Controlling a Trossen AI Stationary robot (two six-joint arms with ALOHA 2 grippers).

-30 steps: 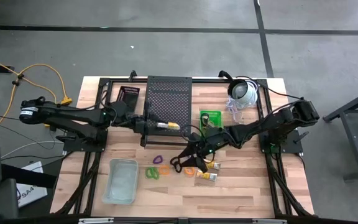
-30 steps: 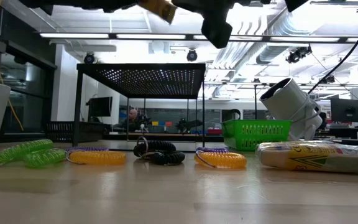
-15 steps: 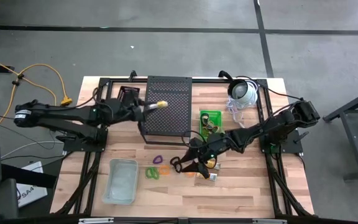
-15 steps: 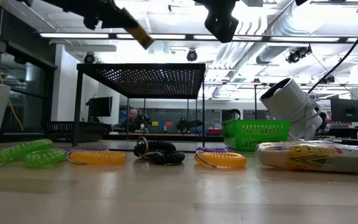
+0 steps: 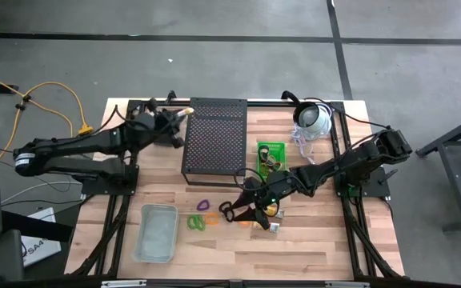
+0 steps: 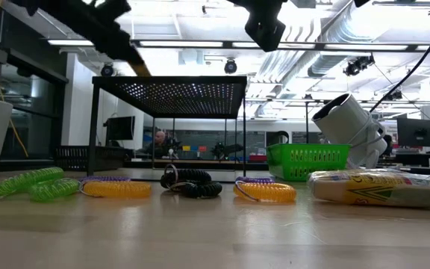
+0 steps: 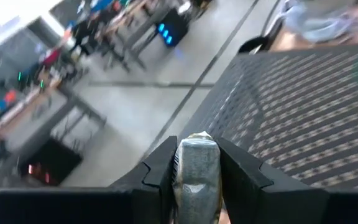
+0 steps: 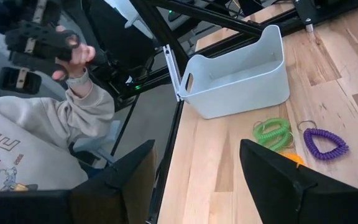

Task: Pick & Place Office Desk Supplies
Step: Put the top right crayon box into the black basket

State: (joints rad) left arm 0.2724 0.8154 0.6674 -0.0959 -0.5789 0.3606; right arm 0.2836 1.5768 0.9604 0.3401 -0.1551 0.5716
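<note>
Only the left gripper is busy. Nearest us, the right gripper [image 5: 242,210] hangs well above the coloured loops [image 5: 201,218] and a yellow-and-white packet [image 5: 272,227] at the front of the table, fingers spread wide and holding nothing. It has stopped there, and no grab looks close. Farther back, the left gripper [image 5: 176,117] pinches another packet [image 7: 196,169]. It has swung away from the black mesh rack [image 5: 214,136] toward the far left corner, maybe to drop it.

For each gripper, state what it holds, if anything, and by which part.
Left gripper pinches a small packet by its end. Right gripper is open, holding nothing.
</note>
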